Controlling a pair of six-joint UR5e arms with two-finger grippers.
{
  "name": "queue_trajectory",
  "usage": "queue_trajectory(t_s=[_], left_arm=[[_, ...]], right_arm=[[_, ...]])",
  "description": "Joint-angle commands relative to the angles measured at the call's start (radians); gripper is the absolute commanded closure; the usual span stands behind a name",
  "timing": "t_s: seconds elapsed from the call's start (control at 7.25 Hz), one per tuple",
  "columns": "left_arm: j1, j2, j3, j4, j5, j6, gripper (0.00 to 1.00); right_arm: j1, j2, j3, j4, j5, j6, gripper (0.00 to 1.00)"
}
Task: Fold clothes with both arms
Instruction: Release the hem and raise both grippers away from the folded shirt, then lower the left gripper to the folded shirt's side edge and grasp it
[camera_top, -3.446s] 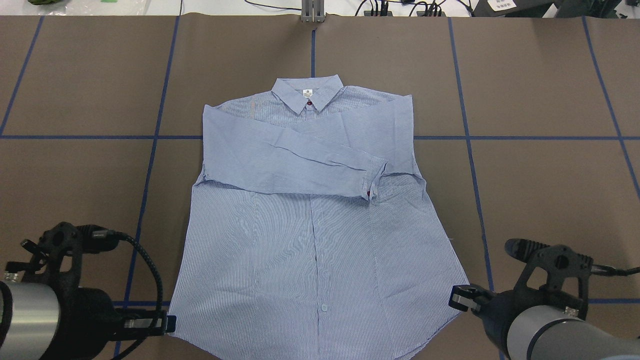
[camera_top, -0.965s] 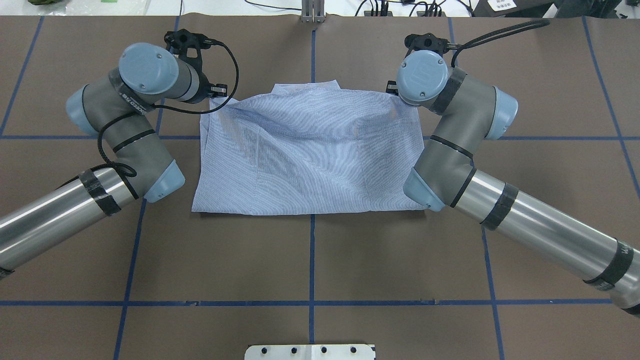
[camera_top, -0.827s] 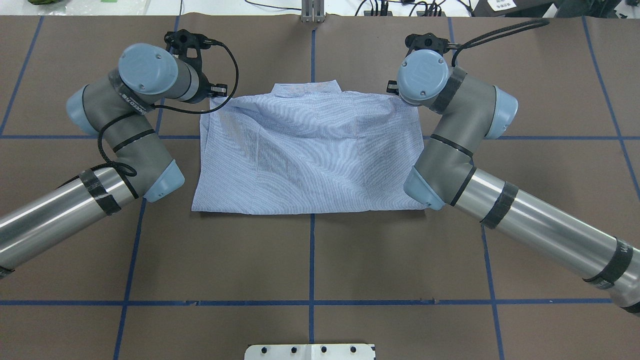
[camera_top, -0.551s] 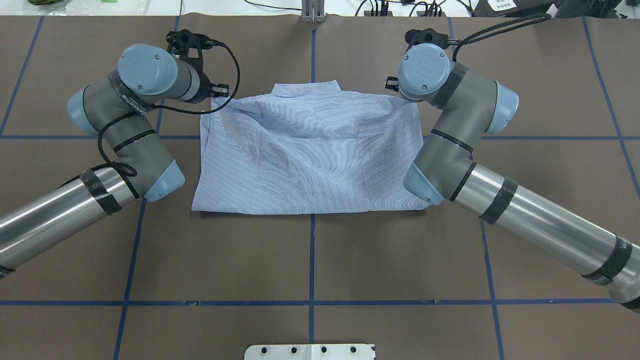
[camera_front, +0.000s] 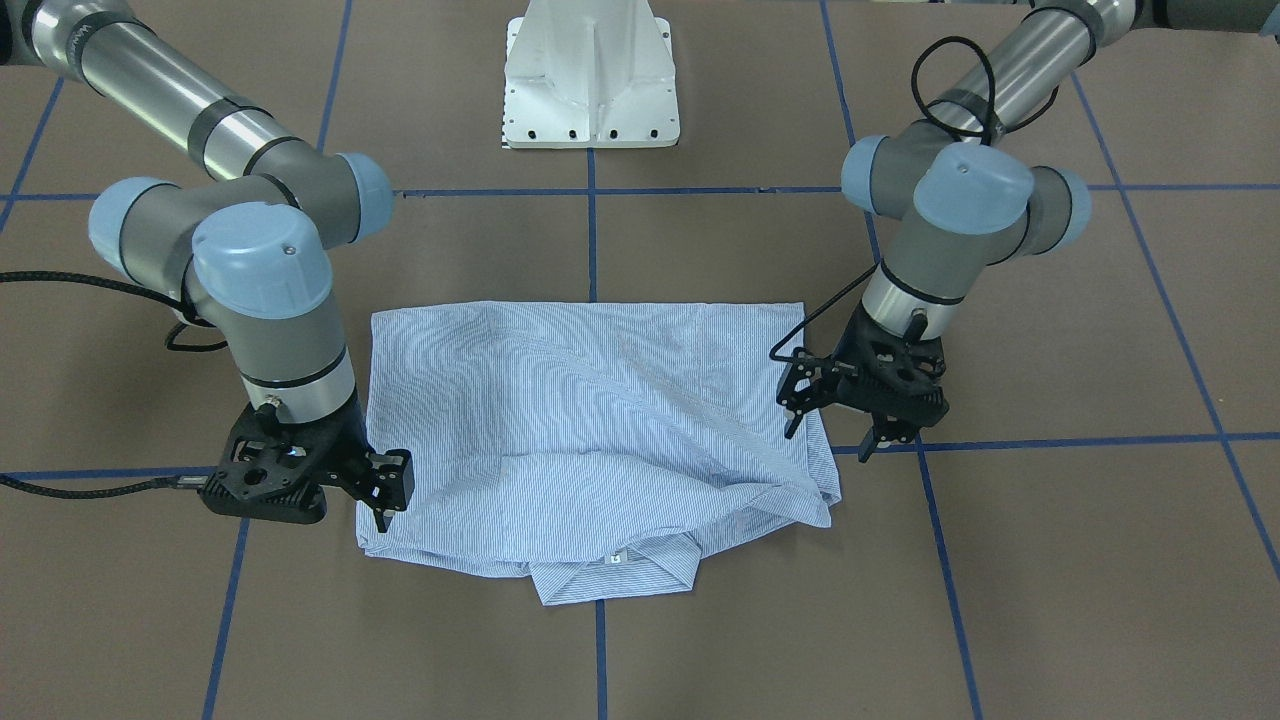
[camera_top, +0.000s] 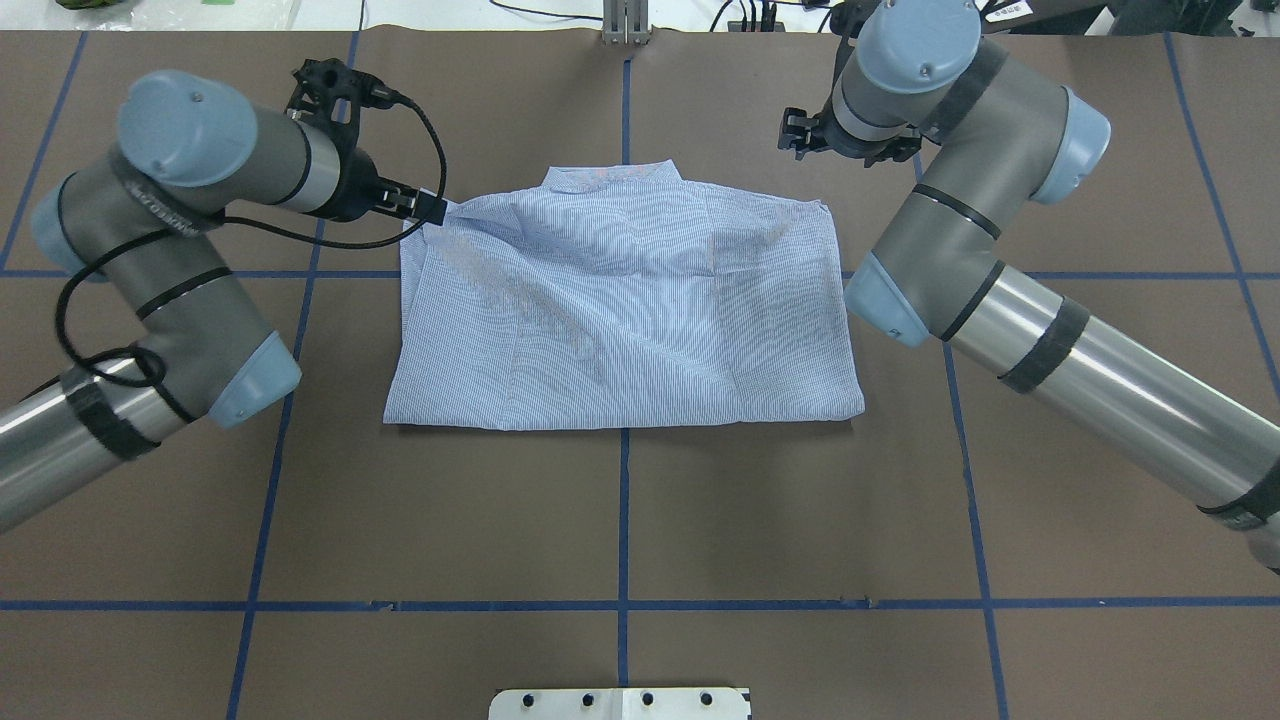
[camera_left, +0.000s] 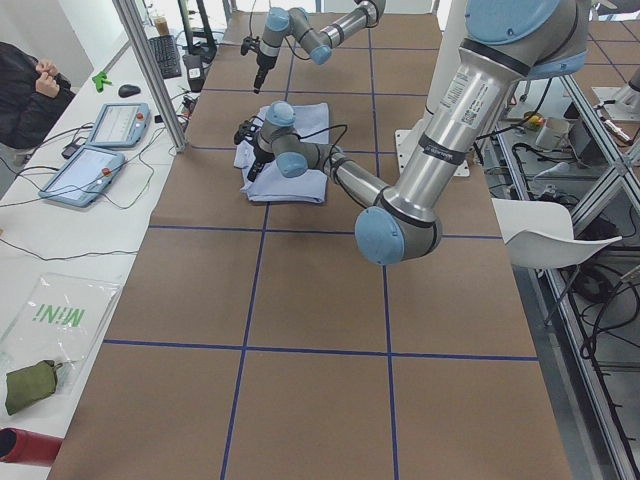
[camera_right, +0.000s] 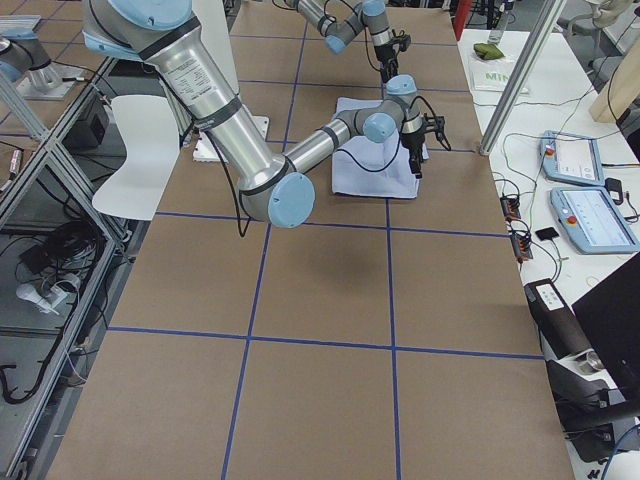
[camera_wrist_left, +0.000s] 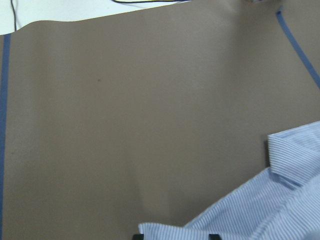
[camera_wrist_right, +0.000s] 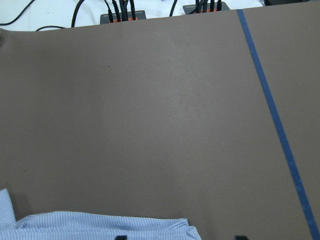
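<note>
The shirt (camera_top: 620, 320) is folded in half, hem at its collar (camera_front: 610, 575); the left end effector (camera_front: 832, 432) and right end effector (camera_front: 378, 495) are wide open, empty; further folds probably remain.

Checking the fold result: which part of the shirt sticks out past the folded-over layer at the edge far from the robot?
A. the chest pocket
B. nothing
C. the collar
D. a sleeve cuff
C: the collar pokes out from under the folded shirt at the far edge, and its white label shows in the front-facing view.
</note>
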Motion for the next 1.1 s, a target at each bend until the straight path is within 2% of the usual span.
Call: queue_trajectory(t_s=[0.0, 0.28, 0.69, 0.83, 0.96], left_arm=[[0.103, 0.144, -0.178, -0.001, 0.005, -0.117, 0.0], [0.193, 0.182, -0.183, -0.019, 0.081, -0.139, 0.0], [0.247, 0.248, -0.178, -0.091, 0.117, -0.211, 0.0], [0.27, 0.248, -0.168, -0.091, 0.124, -0.243, 0.01], [0.279, 0.248, -0.166, -0.091, 0.126, -0.248, 0.08]], right_arm=[[0.007, -0.054, 0.053, 0.005, 0.012, -0.016, 0.0], [0.006, -0.054, 0.054, 0.008, 0.013, -0.009, 0.0], [0.006, -0.054, 0.056, 0.009, 0.012, -0.008, 0.0], [0.006, -0.054, 0.061, 0.011, 0.012, -0.005, 0.0], [0.006, -0.054, 0.061, 0.029, 0.012, -0.002, 0.0]])
